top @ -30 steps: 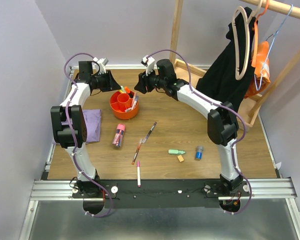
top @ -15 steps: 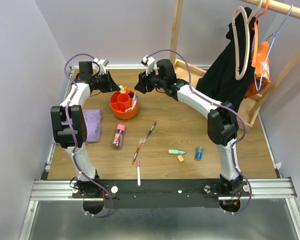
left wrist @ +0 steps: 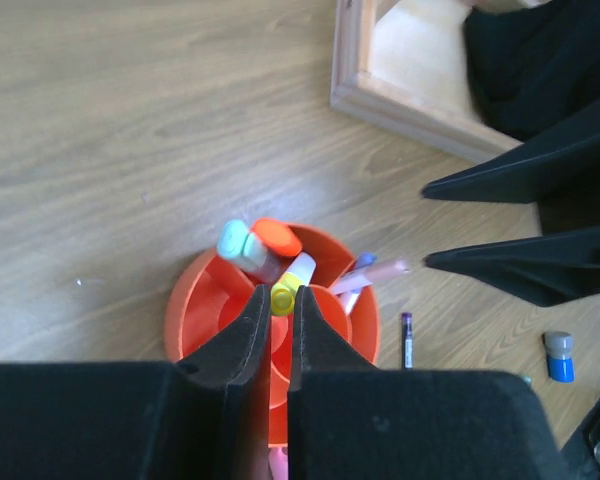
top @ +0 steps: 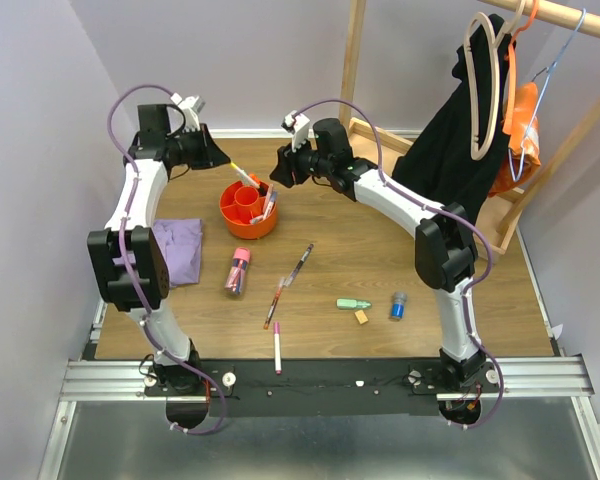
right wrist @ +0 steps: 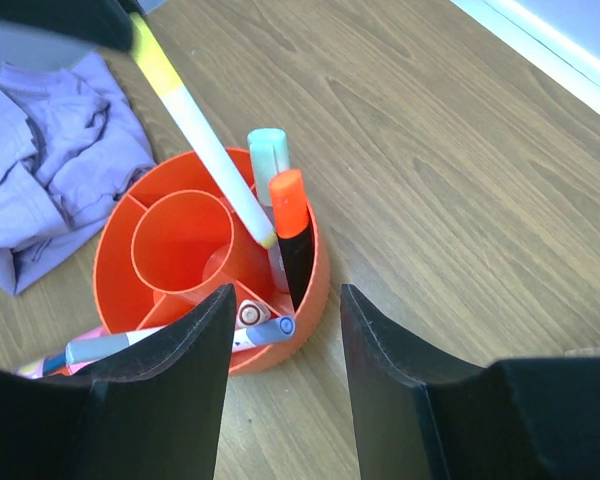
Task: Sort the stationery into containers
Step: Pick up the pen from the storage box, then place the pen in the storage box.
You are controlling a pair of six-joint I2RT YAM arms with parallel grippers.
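A white marker with yellow ends [right wrist: 205,140] slants down into the orange container [top: 248,222], its lower tip beside the central cup. My left gripper [top: 220,158] is shut on its upper yellow cap [left wrist: 283,298], up and to the left of the tub. A mint-capped marker [right wrist: 268,152] and an orange-capped marker [right wrist: 288,195] stand in the tub, and more pens lie in a near compartment. My right gripper [top: 277,172] hangs open over the tub's right rim with nothing between its fingers. On the table lie a pink-capped tube [top: 238,270], two pens [top: 302,262], a pink pen [top: 277,352], a green highlighter [top: 354,304], an eraser [top: 361,317] and a blue cylinder [top: 397,305].
A folded purple cloth [top: 180,250] lies left of the tub. A wooden rack [top: 500,215] with a hanging black garment [top: 460,130] stands at the right rear. Walls close in the table on the left and at the back.
My left gripper has closed on the yellow-capped marker and drawn up and back to the left, so the marker now slants out of the tub. The right arm has not moved.
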